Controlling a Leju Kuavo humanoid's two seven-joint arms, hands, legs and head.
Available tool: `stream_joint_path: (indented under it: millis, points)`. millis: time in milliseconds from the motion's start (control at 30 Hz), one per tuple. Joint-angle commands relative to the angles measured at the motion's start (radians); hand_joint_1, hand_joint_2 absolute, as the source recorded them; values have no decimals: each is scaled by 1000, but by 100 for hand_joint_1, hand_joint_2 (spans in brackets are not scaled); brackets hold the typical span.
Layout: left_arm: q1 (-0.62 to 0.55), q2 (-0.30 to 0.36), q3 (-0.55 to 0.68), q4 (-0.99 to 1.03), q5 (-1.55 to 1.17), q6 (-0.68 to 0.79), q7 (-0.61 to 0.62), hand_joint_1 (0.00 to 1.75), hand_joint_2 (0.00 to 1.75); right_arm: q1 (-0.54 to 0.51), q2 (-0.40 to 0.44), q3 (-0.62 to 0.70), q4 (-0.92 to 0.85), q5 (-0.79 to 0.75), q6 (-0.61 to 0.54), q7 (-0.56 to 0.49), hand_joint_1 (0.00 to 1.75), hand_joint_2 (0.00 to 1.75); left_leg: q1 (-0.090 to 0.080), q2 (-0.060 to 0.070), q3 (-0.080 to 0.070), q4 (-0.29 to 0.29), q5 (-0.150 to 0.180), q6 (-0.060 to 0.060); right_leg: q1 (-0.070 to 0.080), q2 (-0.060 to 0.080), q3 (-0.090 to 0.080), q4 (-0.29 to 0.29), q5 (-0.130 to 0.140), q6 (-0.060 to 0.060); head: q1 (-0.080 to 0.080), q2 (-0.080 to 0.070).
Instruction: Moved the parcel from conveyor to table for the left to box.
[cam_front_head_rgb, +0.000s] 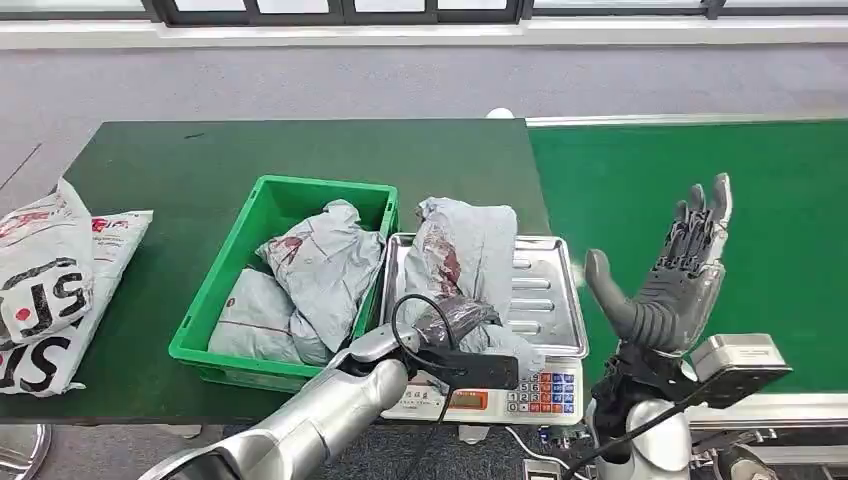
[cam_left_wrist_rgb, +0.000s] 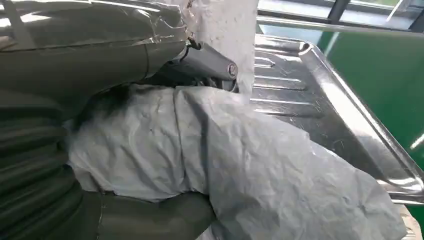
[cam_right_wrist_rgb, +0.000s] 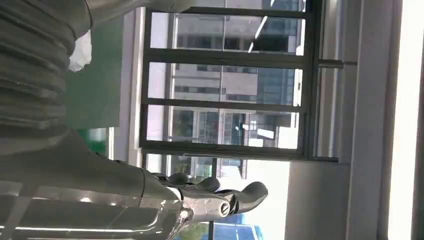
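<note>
Crumpled grey plastic parcel (cam_front_head_rgb: 462, 262), smeared dark red, lying on the steel scale tray (cam_front_head_rgb: 545, 300) beside the green bin (cam_front_head_rgb: 215, 290). Gripped at its near end by the left robot hand (cam_front_head_rgb: 455, 335). Right robot hand (cam_front_head_rgb: 672, 280) raised, fingers spread, empty.

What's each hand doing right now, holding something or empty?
Left hand: closed on the grey parcel lying on the scale's metal tray.
Right hand: open, fingers spread, holding nothing, raised over the green conveyor.
</note>
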Motion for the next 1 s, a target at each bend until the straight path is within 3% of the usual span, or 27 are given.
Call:
stream_joint_path:
  millis: [33, 200, 267, 333, 400, 533, 633, 767, 800, 833, 867, 900, 1000]
  points:
    - [55, 46, 88, -33, 126, -22, -178, 175, 175, -7, 8, -38, 26, 3, 6, 7, 0, 175, 1, 3, -4, -3, 3, -1, 1, 2, -5, -4, 4, -1, 0, 0]
    - [141, 90, 154, -300, 254, -4, -317, 175, 175, -14, 2, -34, 27, -12, 19, 10, 0, 175, 0, 2, 5, -3, 4, -2, 0, 2, -4, -2, 3, -2, 0, 0]
    - [198, 101, 174, -486, 264, 219, -486, 175, 175, -25, -1, -29, 30, -21, 23, 13, 0, 175, 0, 4, 4, -2, 4, -2, 1, 3, -6, -2, 4, -2, 0, 0]
    - [259, 116, 188, -655, 376, 261, -591, 175, 175, -44, 3, -24, 45, -35, 28, 20, 0, 175, 0, 5, 2, -1, 3, -2, 1, 4, -8, -1, 4, -2, 0, 0]
    - [294, 182, 108, -832, 481, 370, -591, 175, 175, -58, -2, -10, 66, -38, 24, 21, 0, 175, 0, 4, -2, 0, 3, -2, 1, 4, -12, 0, 4, -2, 0, 0]
    - [290, 280, -28, -1001, 591, 525, -591, 175, 175, -72, -9, -7, 95, -55, 20, 16, 0, 175, 1, 4, -3, -1, 3, -2, 1, 4, -13, 0, 3, -2, 0, 0]
    - [279, 311, -81, -1050, 619, 654, -591, 175, 175, -76, -16, -6, 105, -61, 18, 14, 0, 175, 1, 2, -4, -1, 3, -2, 1, 2, -14, 0, 2, -2, 0, 0]
    - [274, 316, -42, -1049, 588, 704, -591, 175, 175, -69, -28, -3, 106, -71, 10, 9, 0, 175, 2, 2, -4, -2, 3, -2, 2, 2, -13, -2, 3, -2, 0, 0]
    - [273, 314, -11, -1021, 557, 704, -591, 162, 175, -60, -34, -1, 99, -73, 4, 7, 0, 175, 0, 1, -4, -2, 3, -2, 1, 1, -13, -1, 2, -1, 0, 0]
    - [275, 309, 20, -987, 546, 702, -591, 133, 175, -53, -38, -1, 94, -73, 1, 7, 0, 175, 1, 2, -3, -2, 4, -2, 2, 2, -12, -2, 3, -2, 0, 0]
    - [278, 292, 70, -927, 502, 704, -589, 171, 175, -42, -37, -4, 86, -73, -6, 5, 0, 175, 1, 0, -3, -2, 4, -2, 1, 0, -12, -1, 2, -1, 0, 0]
    - [287, 259, 156, -879, 460, 626, -591, 175, 175, -21, -42, -5, 71, -73, -13, 3, 0, 175, 1, 1, -3, -3, 4, -2, 1, 0, -11, -3, 3, -2, 0, 0]
    - [293, 250, 295, -784, 352, 493, -491, 175, 175, 12, -51, -15, 52, -71, -19, -6, 0, 175, 1, 0, -2, -4, 4, -2, 1, 0, -10, -3, 3, -2, 0, 0]
